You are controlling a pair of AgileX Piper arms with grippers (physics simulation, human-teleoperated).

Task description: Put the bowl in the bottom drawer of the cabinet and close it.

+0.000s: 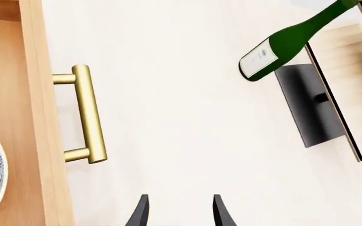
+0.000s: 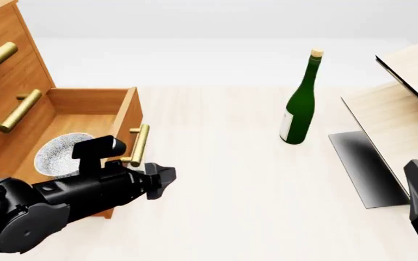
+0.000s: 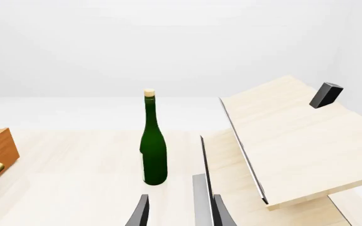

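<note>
Nearest the front camera is your left arm, its gripper (image 2: 167, 178) just in front of the bottom drawer's brass handle (image 2: 139, 144); in the left wrist view the fingertips (image 1: 141, 210) stand spread with bare table between them, pinching nothing. Your right gripper (image 3: 179, 212) sits far from the cabinet (image 2: 17, 92), beyond the green bottle (image 2: 300, 103), fingers likewise apart and empty.

Judging from how things lie, the speckled bowl (image 2: 62, 152) is already down in the bottom drawer (image 2: 125, 117), which stands pulled out from the cabinet; what remains is the closing. To do it well, I would bring the left gripper squarely against the middle of the handle or the drawer front, so the push runs straight along the drawer's travel; an off-centre shove could skew the box in its runners. Keep the fingers outside the drawer and clear of the bowl; press steadily until the front sits level with the drawers above it.

Counted: one bowl; one green bottle; three brass handles on the cabinet in the front view, so three drawers, only the lowest open; two pale wood slanted panels (image 3: 294, 136) beyond the bottle; two grippers.
</note>
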